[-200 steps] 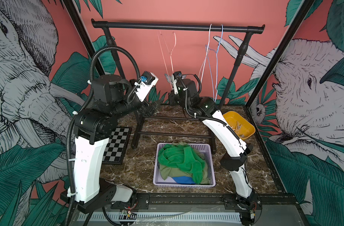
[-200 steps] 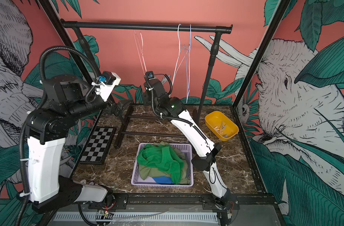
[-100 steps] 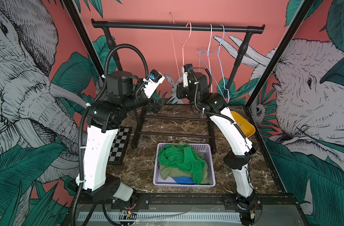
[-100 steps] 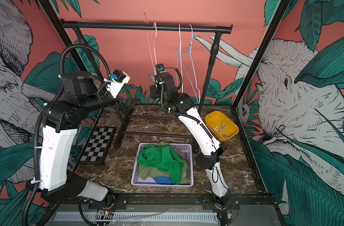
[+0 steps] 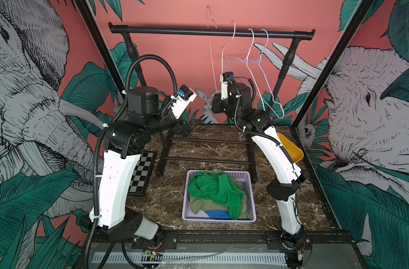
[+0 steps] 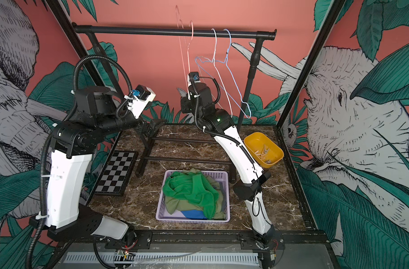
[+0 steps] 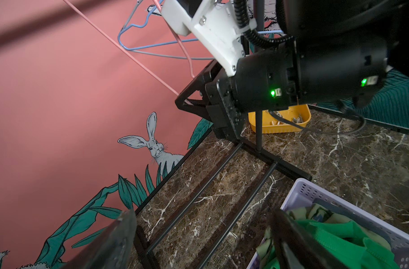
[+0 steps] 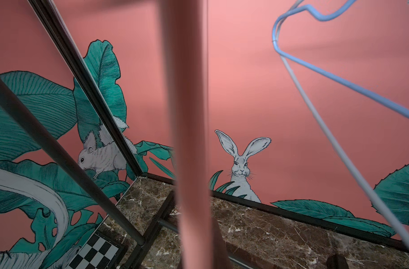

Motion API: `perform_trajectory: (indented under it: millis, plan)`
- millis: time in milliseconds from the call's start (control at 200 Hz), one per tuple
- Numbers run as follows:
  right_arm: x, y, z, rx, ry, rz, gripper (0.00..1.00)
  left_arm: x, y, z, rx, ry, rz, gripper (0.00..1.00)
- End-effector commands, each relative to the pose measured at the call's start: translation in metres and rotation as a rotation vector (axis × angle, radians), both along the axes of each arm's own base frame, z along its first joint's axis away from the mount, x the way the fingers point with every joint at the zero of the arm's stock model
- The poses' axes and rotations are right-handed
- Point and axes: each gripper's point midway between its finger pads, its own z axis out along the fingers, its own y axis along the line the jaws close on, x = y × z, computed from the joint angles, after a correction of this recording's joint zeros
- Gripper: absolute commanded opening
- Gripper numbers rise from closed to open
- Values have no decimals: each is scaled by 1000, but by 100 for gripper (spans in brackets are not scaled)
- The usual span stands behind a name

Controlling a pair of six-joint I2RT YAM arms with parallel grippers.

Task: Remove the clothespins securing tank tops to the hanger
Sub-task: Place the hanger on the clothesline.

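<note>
Right fingers (image 7: 194,109): we see them clenched on the pink hanger (image 8: 192,116), lifted higher.
Left fingers (image 7: 122,233): released.

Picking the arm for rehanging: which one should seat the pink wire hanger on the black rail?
Right. The right fingers are shut on the pink wire hanger, its hook up at the black rail. The left fingers are open, empty, lower.
</note>
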Motion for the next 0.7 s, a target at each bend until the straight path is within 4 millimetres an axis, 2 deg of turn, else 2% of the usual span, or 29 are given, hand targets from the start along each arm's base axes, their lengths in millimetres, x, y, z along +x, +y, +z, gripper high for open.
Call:
perform_trajectory:
  millis: [0,360,495,695]
  plan:
    - [8,-12,18,53,-43,-26,0,-5,1,3,-11,5,-12,91]
    - [26,-16,10,79,-32,-26,0,-1,0,0,4,5,-12,91]
    - [25,-7,1,85,1,19,0,-1,0,-2,10,11,-11,92]
    - [11,15,-9,140,82,151,0,-5,2,-1,16,1,-14,92]
